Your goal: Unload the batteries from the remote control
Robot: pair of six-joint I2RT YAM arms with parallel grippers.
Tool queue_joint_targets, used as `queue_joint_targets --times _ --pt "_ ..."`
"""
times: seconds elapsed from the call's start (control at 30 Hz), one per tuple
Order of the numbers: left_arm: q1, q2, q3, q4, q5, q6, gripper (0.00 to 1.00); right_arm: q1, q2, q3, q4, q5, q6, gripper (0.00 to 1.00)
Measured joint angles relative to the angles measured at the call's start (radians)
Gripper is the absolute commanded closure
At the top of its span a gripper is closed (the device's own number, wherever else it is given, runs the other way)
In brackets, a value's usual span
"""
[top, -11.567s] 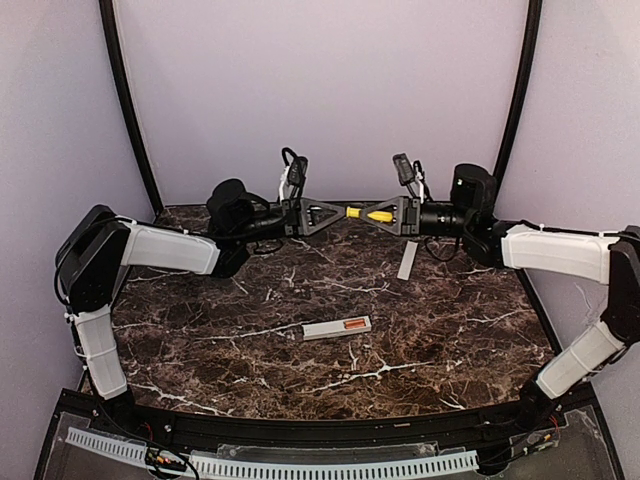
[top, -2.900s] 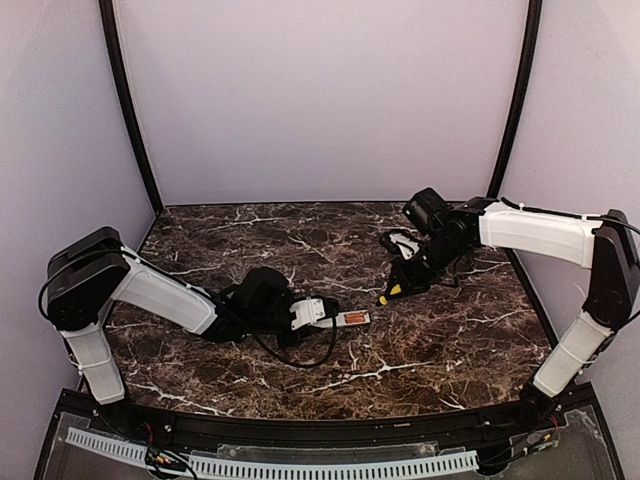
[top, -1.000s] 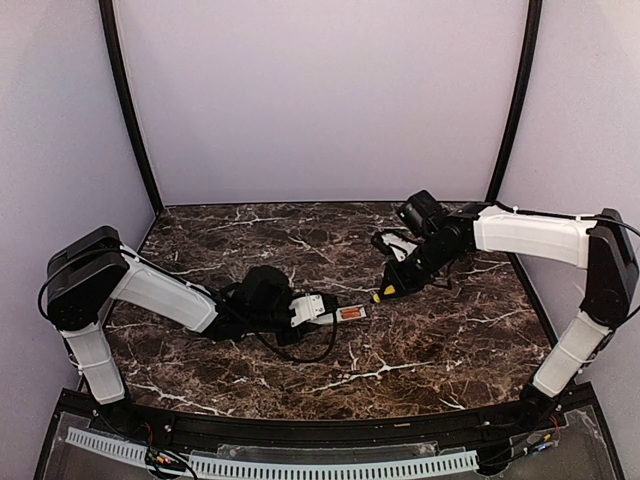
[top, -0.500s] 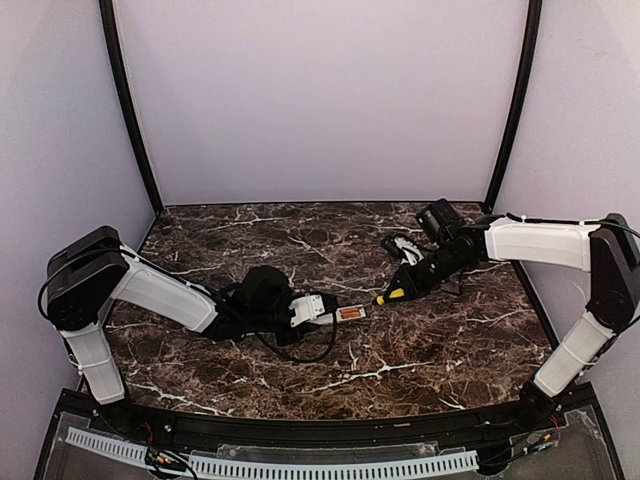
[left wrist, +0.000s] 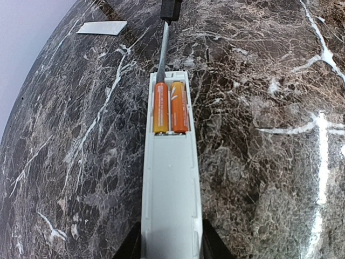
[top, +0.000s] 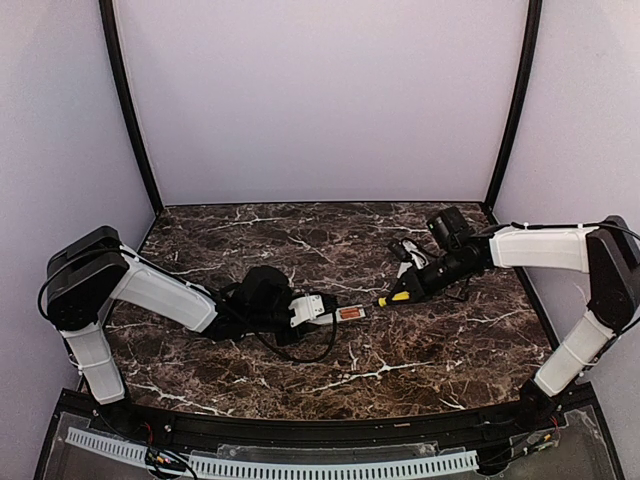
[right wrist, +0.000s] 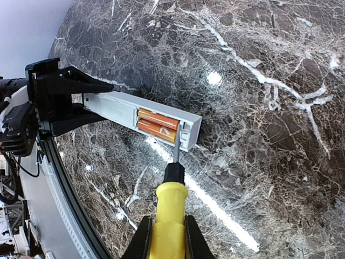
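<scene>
Slim white remote control cradles batteries (glossy orange cylinders)

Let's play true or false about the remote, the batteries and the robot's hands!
1. Both batteries sit in the remote. True.
2. The right gripper holds a yellow screwdriver. True.
3. The left gripper is open, away from the remote. False: it is shut on the remote's end.
4. The cover is on the remote. False: the cover lies apart on the table.
5. The screwdriver's tip is at the remote's battery end. True.
</scene>
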Motion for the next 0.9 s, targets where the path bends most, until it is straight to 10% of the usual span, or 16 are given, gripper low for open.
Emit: queue_joint_targets --times 0.9 --pt "0.001 0.0 -0.03 -0.006 0.005 0.051 1.0 -0.034 -0.004 -0.063 0.041 -0.144 -0.063 1.0"
